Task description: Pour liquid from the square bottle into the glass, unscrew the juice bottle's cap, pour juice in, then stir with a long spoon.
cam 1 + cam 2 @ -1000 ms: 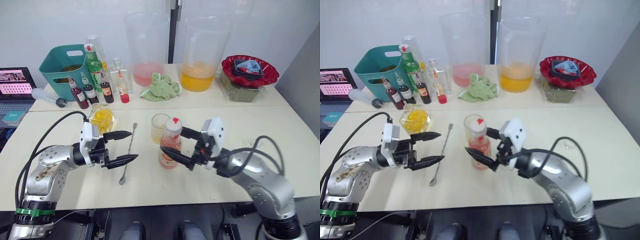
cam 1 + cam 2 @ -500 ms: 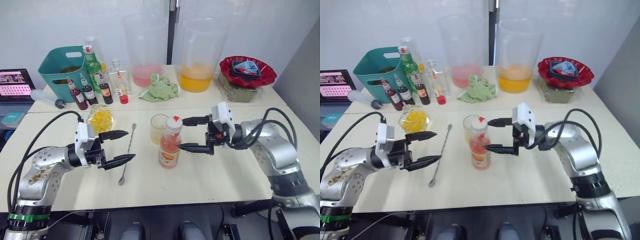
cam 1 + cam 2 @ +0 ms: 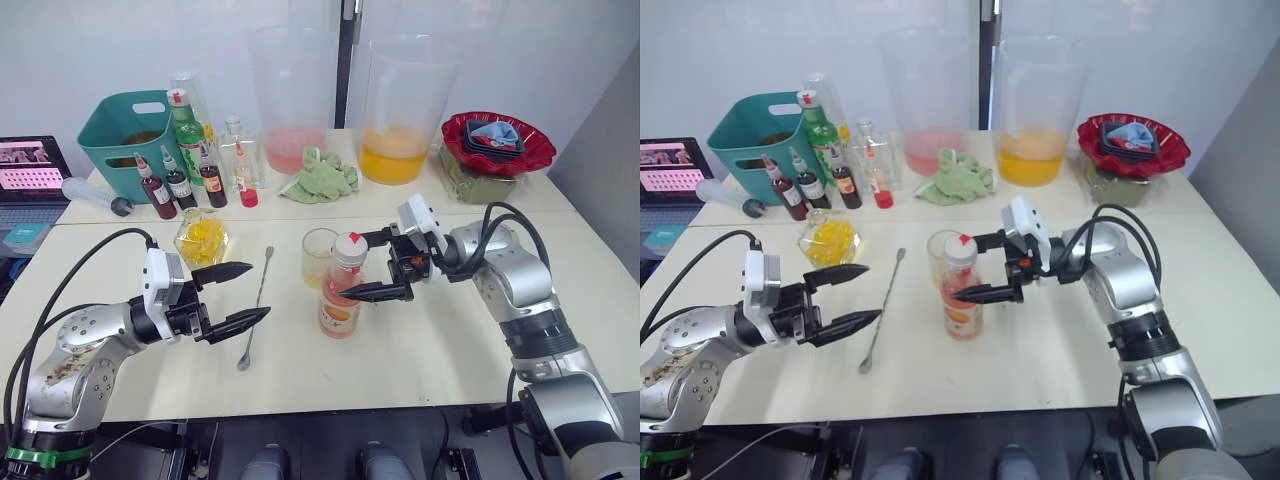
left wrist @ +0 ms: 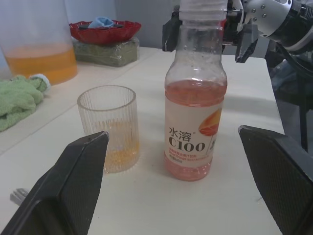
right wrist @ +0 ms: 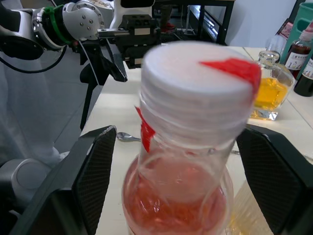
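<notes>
The juice bottle (image 3: 339,300) stands upright mid-table, pink-orange liquid inside and its white cap (image 3: 349,245) screwed on. My right gripper (image 3: 353,267) is open, one finger on each side of the bottle's neck and cap; in the right wrist view the cap (image 5: 195,83) sits between the fingers (image 5: 98,171). The glass (image 3: 319,256) stands just behind the bottle with a little yellow liquid. The long spoon (image 3: 256,305) lies flat to the left of them. My left gripper (image 3: 258,290) hovers open beside the spoon, holding nothing. Behind it sits the square bottle (image 3: 203,240).
Along the back stand a teal basket (image 3: 125,140), a tall green bottle (image 3: 187,125), small dark red-capped bottles (image 3: 180,185), two large pitchers (image 3: 292,100), a green cloth (image 3: 322,172) and a red bowl (image 3: 498,143). A laptop (image 3: 30,165) sits far left.
My right gripper has turned and straddles the juice bottle's top. My left arm has drawn back slightly to the left.
</notes>
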{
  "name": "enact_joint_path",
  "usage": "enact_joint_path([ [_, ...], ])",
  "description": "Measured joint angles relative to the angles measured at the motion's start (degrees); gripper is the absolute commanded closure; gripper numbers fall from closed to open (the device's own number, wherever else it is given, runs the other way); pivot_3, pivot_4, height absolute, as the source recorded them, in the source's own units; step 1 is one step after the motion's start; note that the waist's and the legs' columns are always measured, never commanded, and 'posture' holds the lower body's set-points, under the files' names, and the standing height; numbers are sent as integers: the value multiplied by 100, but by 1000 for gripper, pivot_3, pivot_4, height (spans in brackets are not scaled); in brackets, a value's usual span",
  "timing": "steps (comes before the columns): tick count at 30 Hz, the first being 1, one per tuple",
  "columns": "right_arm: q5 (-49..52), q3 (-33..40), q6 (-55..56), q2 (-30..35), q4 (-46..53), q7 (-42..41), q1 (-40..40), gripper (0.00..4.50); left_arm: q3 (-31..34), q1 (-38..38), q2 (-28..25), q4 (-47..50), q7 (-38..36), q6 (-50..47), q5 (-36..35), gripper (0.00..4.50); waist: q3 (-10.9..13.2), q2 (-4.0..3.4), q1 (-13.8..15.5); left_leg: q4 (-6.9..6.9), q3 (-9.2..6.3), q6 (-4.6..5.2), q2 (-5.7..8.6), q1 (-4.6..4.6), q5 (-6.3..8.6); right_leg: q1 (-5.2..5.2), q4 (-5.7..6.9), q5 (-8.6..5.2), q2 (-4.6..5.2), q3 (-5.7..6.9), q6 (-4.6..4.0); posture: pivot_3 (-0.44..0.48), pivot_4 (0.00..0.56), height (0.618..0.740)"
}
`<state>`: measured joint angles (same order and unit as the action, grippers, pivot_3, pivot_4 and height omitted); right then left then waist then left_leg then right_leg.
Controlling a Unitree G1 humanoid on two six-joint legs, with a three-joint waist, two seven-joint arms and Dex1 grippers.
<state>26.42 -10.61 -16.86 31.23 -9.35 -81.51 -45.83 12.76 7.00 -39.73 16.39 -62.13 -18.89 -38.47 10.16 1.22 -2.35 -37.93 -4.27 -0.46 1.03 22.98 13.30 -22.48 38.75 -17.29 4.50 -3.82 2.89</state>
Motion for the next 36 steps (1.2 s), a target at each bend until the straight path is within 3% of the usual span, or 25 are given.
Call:
enact_joint_path([
  [7, -130, 9, 270, -149, -320, -226, -102, 2968, 1, -18, -1, 63, 43, -7, 0, 0, 0, 0, 2, 0, 0, 0, -2, -9, 0, 7, 1, 1, -2, 0, -1, 0, 150, 740],
  [9, -22, 52, 140, -106, -113, -224, 17, 3285, -14, -20, -1, 74, 35, -6, 1, 0, 0, 0, 8, 0, -1, 0, -2, -8, 0, 6, 2, 1, -2, 0, -2, 0, 150, 740],
  [14, 325, 340, -642, 236, 1067, 213, 673, 3299, -57, -5, 2, 61, -24, -5, 3, 0, 0, 0, 74, 0, 0, -1, 4, 34, 0, -37, 5, 1, 7, -1, -1, 0, 150, 740],
  [19, 597, 942, -1377, 274, 2241, 1500, 1302, 3300, -294, 300, 94, -153, -188, 1, 10, 0, 0, 0, 133, 0, 0, -6, 1, 54, -4, -68, 23, 3, -2, -4, -5, 0, 150, 740],
  [23, 648, 1371, -1980, 4, 3378, 3011, 1968, 3301, -484, 600, 172, -445, -364, 12, 18, 0, 0, 1, 140, 0, 1, -6, 2, 55, -4, -68, 23, 3, -2, -7, -5, 0, 150, 740],
  [28, 657, 1396, -2935, -453, 4551, 4719, 2552, 3304, -711, 899, 241, -782, -598, 39, 67, 0, 0, 1, 129, 0, 2, -7, 3, 54, -5, -68, 23, 3, -5, -8, -5, 0, 150, 740],
  [35, 698, 1168, -3733, -1054, 5502, 6267, 2913, 3305, -938, 1258, 309, -1175, -919, 138, 158, 0, -1, 2, 121, 0, 0, -8, 6, 51, -7, -64, 24, 3, -7, -8, -5, 0, 150, 740],
  [36, 708, 1151, -3800, -1114, 5550, 6385, 2915, 2805, -941, 1295, 309, -1216, -951, 144, 186, 0, -1, 2, 117, 0, 1, -8, 7, 49, -8, -62, 24, 3, -7, -8, -5, 0, 150, 740],
])
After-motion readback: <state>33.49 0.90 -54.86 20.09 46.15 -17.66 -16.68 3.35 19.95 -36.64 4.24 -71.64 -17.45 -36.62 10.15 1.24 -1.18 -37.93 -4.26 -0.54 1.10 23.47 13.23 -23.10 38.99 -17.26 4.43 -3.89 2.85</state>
